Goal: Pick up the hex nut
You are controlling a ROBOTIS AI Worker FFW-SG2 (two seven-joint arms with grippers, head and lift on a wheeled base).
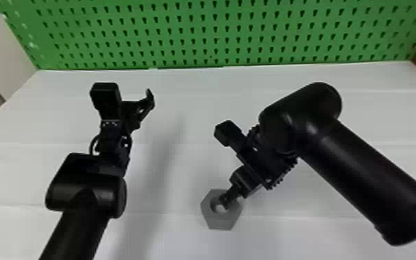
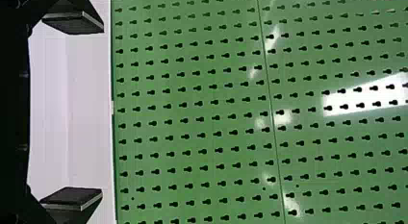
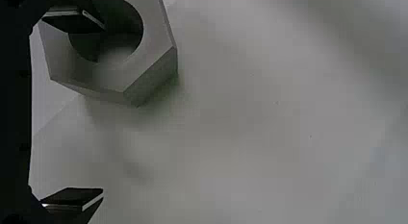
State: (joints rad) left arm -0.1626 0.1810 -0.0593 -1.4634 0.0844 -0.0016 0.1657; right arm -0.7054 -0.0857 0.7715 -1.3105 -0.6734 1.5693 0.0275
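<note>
1. One grey hex nut lies flat on the white table, its round hole facing up.
2. Above it is the right gripper, tilted down, its jaws released and spread wide; one jaw overlaps the hole in the right wrist view, the other is over the table beside the nut. Whether the first touches the nut, I cannot tell.
3. Well apart, the left gripper points toward the green pegboard, its jaws spread and clasping nothing.

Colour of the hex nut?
Plain grey, no pattern; the hex nut shows best in the right wrist view.
</note>
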